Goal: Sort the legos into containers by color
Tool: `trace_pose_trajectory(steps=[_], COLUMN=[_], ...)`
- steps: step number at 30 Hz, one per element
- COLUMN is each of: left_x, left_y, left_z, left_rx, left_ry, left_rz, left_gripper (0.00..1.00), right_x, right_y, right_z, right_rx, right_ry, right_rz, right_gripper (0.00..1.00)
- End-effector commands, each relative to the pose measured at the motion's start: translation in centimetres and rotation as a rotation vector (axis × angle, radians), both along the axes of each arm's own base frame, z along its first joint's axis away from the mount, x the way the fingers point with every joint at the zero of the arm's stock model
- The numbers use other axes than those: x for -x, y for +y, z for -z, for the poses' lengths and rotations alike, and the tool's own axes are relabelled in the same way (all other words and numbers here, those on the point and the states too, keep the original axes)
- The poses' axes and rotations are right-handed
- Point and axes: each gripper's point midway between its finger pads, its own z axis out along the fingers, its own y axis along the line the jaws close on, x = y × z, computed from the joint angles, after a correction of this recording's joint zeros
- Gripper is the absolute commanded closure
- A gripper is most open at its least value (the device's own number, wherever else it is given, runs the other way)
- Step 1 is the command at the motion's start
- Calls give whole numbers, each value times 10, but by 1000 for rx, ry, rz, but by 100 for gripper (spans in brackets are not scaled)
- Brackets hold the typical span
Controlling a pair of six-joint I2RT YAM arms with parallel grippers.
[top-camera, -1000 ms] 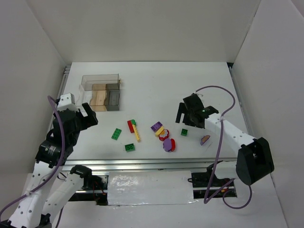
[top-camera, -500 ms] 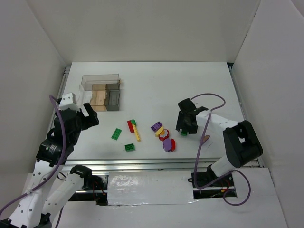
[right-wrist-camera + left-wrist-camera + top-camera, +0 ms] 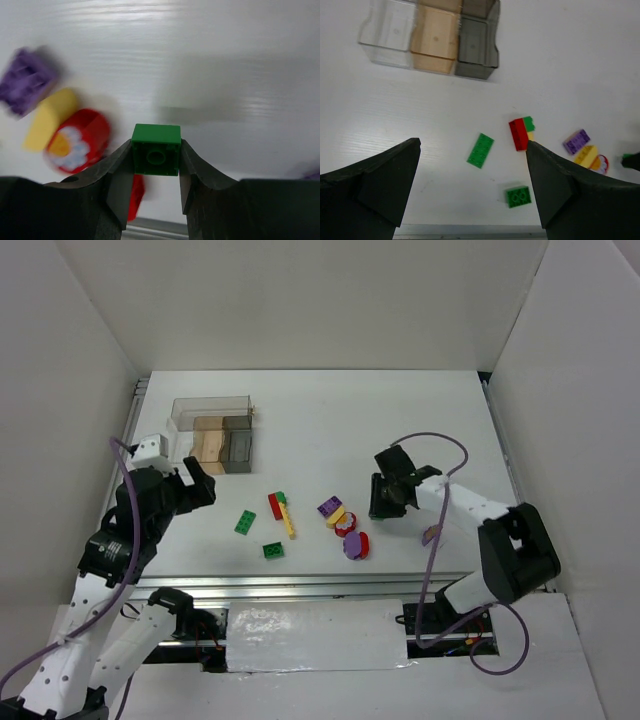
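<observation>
Both right jaws press on a small green brick (image 3: 156, 156), one on each side. Just left of it, a red disc (image 3: 80, 140), a yellow piece (image 3: 47, 119) and a purple brick (image 3: 25, 80) lie on the white counter (image 3: 330, 430). The left jaws stand wide apart above the counter. To the right of them lie a long green brick (image 3: 480, 150), a square green brick (image 3: 518, 196) and a red brick (image 3: 518, 134). The clear box (image 3: 212, 435) sits far off to the left, near the left arm.
</observation>
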Motion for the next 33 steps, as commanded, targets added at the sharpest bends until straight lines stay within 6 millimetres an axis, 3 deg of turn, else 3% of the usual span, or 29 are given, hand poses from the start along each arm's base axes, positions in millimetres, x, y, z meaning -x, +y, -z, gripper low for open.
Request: trace_pose_trajectory(steps=[1, 2, 3, 4, 7, 9, 11, 14, 18, 22, 24, 30, 33], left_x=[-7, -8, -1, -3, 9, 24, 31, 39, 48, 55, 57, 60, 61], left_y=[-42, -57, -86, -105, -157, -181, -197, -217, -230, -237, -239, -244, -249], left_z=[-13, -13, -11, -13, -26, -29, -48, -47, -42, -26, -21, -13, -12], left_rx=[151, 203, 291, 387, 675, 849, 904, 920, 917, 941, 940, 927, 912], left_ry=[-24, -15, 20, 19, 46, 116, 79, 146, 184, 234, 240, 270, 281], left_rz=[160, 219, 363, 418, 646, 749, 840, 879, 903, 908, 912, 914, 925], left_gripper=[0, 0, 1, 1, 0, 0, 0, 1, 1, 9, 18, 19, 30], right_x=[-9, -1, 2, 20, 59, 76, 89, 96, 96, 98, 97, 92, 86], right_y=[52, 70, 85, 107, 152, 169, 181, 191, 193, 196, 198, 202, 202], right_z=[-73, -90, -108, -132, -175, -191, -201, -210, -225, -237, -236, -236, -239], right_rx=[-166, -226, -258, -309, -444, -485, -506, -524, -525, -545, -543, -541, -532], right_ry=[-262, -302, -376, -441, -551, -589, -614, -651, -720, -740, -737, -756, -784], right_rz=[-268, -355, -446, -553, -811, -937, -1018, -1093, -1148, -1165, -1164, -1158, -1131], right_gripper=[100, 100, 100, 100, 100, 100, 100, 100, 100, 98, 97, 96, 96])
